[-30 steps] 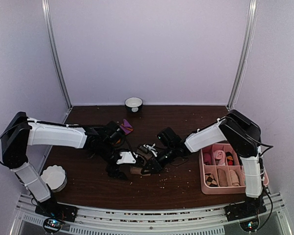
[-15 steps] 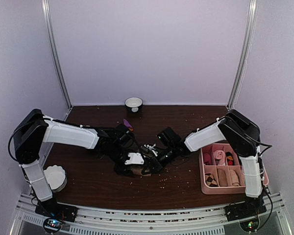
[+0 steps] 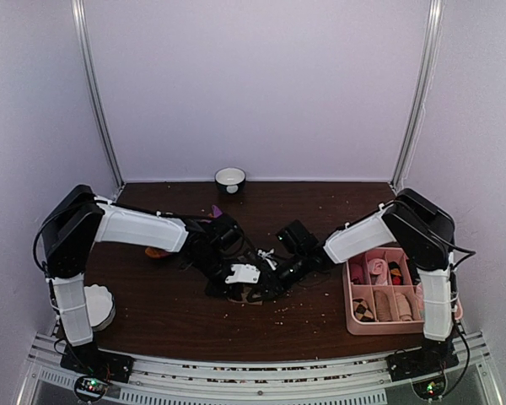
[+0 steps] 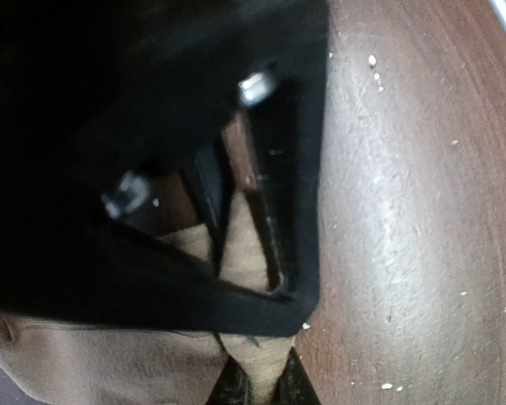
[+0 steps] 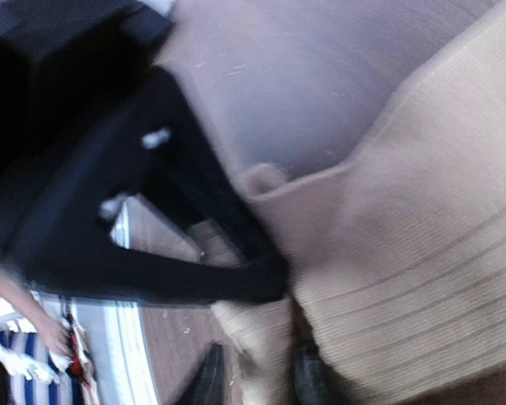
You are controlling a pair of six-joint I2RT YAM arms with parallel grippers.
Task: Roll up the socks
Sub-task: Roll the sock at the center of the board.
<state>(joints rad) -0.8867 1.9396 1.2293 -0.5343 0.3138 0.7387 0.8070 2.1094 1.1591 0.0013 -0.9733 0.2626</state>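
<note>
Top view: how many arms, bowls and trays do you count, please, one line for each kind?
Arms: 2 (left arm, right arm)
Bowls: 2 (back bowl, white bowl)
Trays: 1 (pink tray)
Total: 5

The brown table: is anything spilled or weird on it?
Yes. Tiny pale crumbs are scattered over the dark brown wooden table, mostly around the middle, like something spilled.

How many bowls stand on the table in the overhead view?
2: a small bowl at the far edge, centre, and a white fluted bowl at the near left corner. Others may be hidden.
</note>
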